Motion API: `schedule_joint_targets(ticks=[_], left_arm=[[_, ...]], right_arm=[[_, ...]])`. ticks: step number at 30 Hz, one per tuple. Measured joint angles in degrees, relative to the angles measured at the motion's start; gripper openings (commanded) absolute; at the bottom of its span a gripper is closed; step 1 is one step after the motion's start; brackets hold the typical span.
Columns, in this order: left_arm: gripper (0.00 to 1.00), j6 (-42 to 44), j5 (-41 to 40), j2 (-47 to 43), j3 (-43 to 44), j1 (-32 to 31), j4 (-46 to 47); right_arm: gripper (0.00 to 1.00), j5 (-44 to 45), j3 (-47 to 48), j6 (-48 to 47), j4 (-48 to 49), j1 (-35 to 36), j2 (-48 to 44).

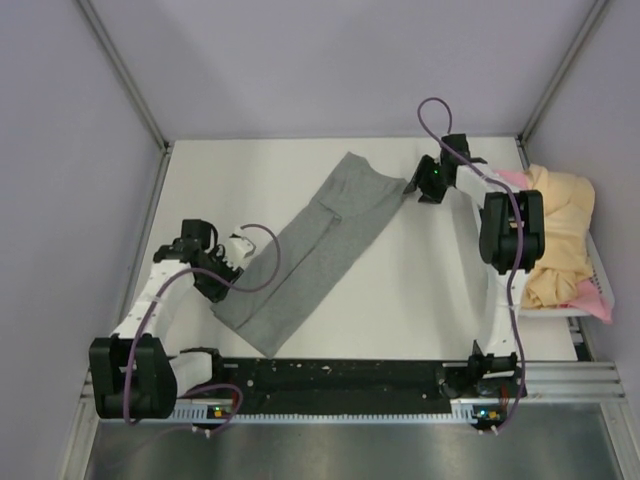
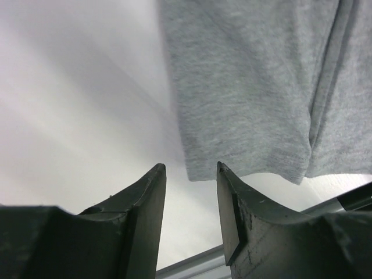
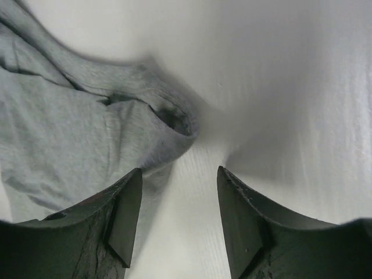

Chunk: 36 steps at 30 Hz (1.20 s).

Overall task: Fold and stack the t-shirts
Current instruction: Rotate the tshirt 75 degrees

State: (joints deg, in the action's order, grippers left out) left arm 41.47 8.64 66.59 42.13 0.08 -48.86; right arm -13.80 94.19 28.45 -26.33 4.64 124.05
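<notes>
Two end effectors are in the scene and both are spread, with nothing between the fingers. The left end effector [image 1: 213,287] hangs low over the bench [image 1: 420,300], just above the near corner of the grey t-shirt [image 1: 315,250]. In the left wrist view this corner lies between the fingertips and under them. The right end effector [image 1: 420,188] is at the far end of the same shirt. In the right wrist view a rolled, bunched edge of the cloth lies just ahead of its left finger.

The grey t-shirt lies flat on the bench as one long strip. It looks already folded along its length, and it runs on a diagonal from the left arm to the right arm. A pale yellow t-shirt [image 1: 555,240] and a pink t-shirt [image 1: 595,295] are heaped, not folded, in a white container [image 1: 550,312] at the right edge. I see no dark green one.

I judge that the next step is to grip the strip at both ends and turn it straighter on the bench. Several things could go wrong:

- If the left fingers close as high as they are now, they will take no cloth.
- If either pinch takes only the upper layer, the first fold will open when the cloth is lifted.
- At the right end the bunched roll may slip out, or it may stay as a lump in the strip.
- If the arms lift unevenly, the strip will come down crooked.
</notes>
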Motion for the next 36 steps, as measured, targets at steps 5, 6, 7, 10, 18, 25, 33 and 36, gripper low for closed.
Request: schedule_joint_targets(ticks=[5, 6, 7, 10, 18, 25, 33, 36], left_arm=[[0.47, -2.47, -1.25, 1.36, 1.36, 1.11, 2.19], [0.47, -2.84, -1.9, 2.54, 1.36, 1.27, 2.86], [0.47, -3.19, -2.29, 3.76, 1.36, 1.36, 3.52], [0.49, -3.48, -1.49, 5.92, 1.36, 1.38, 4.52], [0.54, 1.16, 9.62, 2.69, 1.99, -7.98, 4.11], [0.59, 9.51, 17.46, 4.5, 2.14, -18.99, 2.49], [0.65, 26.34, 19.91, 4.22, 2.08, -15.15, -2.86], [0.66, 32.65, 20.72, 3.39, 0.66, -12.79, -2.12]], right_arm=[[0.09, -3.04, -1.27, 5.92, 6.12, 0.07, 1.2], [0.0, -3.58, -1.27, 6.93, 7.17, 0.07, 2.01], [0.0, -4.24, -1.2, 7.8, 8.07, 0.07, 2.93], [0.0, -8.02, 2.4, 10.88, 9.66, -0.42, 6.64], [0.37, -9.22, 27.28, 10.86, 9.68, -2.36, 21.53], [0.75, -9.55, 33.07, 2.69, 10.69, -4.22, 23.63], [0.81, -23.69, -5.03, -6.49, 25.53, -2.89, -3.91], [0.8, -29.07, -20.35, -13.44, 32.61, 0.31, -20.44]])
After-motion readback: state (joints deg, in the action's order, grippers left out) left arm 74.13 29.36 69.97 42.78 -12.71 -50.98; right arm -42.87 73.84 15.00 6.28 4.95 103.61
